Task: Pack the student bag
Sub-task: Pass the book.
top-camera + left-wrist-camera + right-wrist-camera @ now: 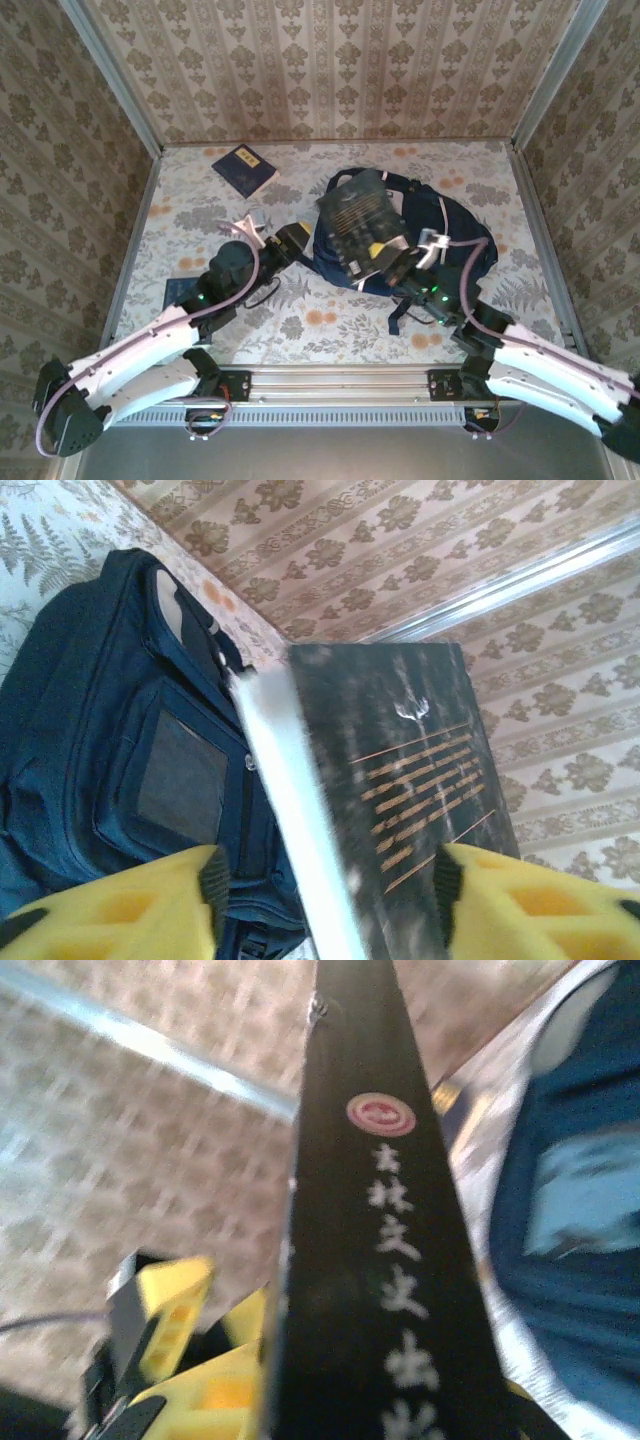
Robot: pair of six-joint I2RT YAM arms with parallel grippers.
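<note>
- Judging by its slumped outline, the student bag (462,222) is soft fabric that will fold and slide under a push and will not hold its own mouth open; it lies on the table (330,335), right of centre and towards the back wall, front pocket (180,780) uppermost
- Best holds on it look to be the zip edge or a strap, pinched in the cloth; the flat panels give fingers nothing to bite on, and I cannot tell from these views how far the main opening is unzipped
- The dark book (358,222) is the stiff, heavier piece: its hard, slick cover is likely to pivot if it is gripped only at a corner
- The right gripper (388,252) is closed on the near lower corner of that book, holding it tilted above the left part of the bag, spine towards its wrist camera
- The left gripper (330,880) has its jaws spread wide, yellow fingertips (205,885) on either side of the book's white page edge; I cannot tell whether they touch it
- The left arm reaches forward from its base, wrist turned towards the bag's left side; the right arm comes in from the right, forearm well above the table
- A small blue book (245,170) lies flat at the back left, well apart from the bag
</note>
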